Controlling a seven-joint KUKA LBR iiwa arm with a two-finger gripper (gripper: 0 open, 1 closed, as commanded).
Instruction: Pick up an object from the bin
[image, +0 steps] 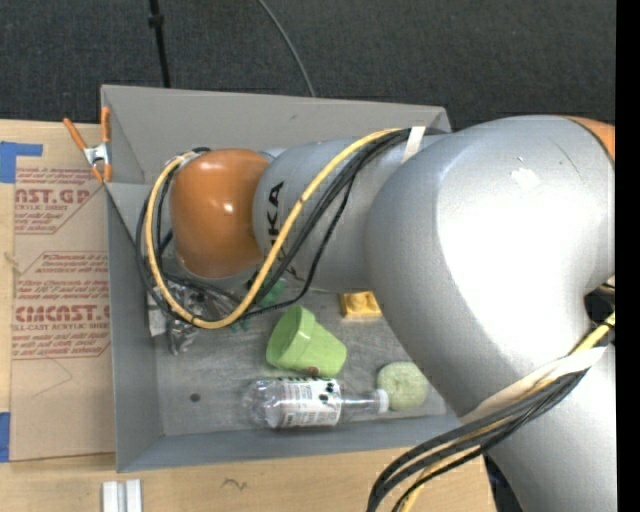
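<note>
My gripper (172, 318) is low at the bin's left wall, under the arm's wrist. To its right, a green plastic cup (305, 342) lies on its side in the middle of the bin floor. In front of the cup, a clear plastic bottle (300, 402) with a printed label lies flat, its neck pointing right. Both are apart from the gripper. What lies directly beneath the gripper is hidden by the arm.
A pale green round sponge-like thing (403, 385) rests by the bottle's neck at the front right. A small yellow block (360, 305) sits behind the cup against the arm. The arm covers the back and right of the bin.
</note>
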